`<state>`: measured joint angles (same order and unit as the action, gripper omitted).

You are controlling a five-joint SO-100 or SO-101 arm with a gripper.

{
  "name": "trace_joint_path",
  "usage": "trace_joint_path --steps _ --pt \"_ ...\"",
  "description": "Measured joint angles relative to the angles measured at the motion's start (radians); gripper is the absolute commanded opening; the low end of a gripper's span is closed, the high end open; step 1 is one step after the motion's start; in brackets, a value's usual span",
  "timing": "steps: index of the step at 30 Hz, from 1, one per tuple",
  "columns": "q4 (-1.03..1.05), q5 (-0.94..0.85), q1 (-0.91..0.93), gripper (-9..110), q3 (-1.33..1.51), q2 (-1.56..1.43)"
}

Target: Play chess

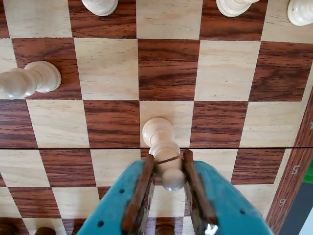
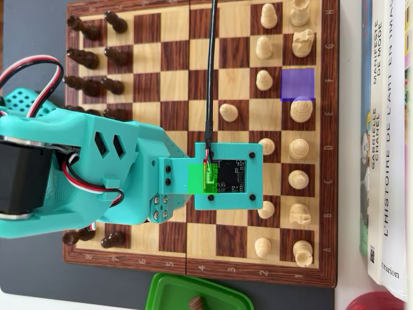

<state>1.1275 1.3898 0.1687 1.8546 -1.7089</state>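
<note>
In the wrist view my teal gripper (image 1: 168, 157) with brown pads (image 1: 142, 188) is shut on a white bishop (image 1: 159, 134), holding it just below its round head. The bishop's base is over a light square of the wooden chessboard (image 1: 107, 68); I cannot tell whether it touches. In the overhead view the teal arm (image 2: 97, 171) and its camera mount (image 2: 227, 175) reach over the middle of the board (image 2: 174, 84) and hide the gripper and the held bishop. A green patch (image 2: 195, 177) lies over part of the mount, and a purple patch (image 2: 298, 84) marks a square at the right.
White pieces stand along the board's right side (image 2: 298, 150) and dark pieces along its left (image 2: 90, 58). In the wrist view a white pawn (image 1: 29, 78) is at the left and dark pieces (image 1: 44, 230) at the bottom. A green container (image 2: 197, 294) sits below the board, books (image 2: 384, 129) at the right.
</note>
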Motion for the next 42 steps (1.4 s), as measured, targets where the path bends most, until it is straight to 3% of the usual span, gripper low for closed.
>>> trace_joint_path --steps 42 --pt "0.002 -0.002 -0.034 13 -0.017 -0.081"
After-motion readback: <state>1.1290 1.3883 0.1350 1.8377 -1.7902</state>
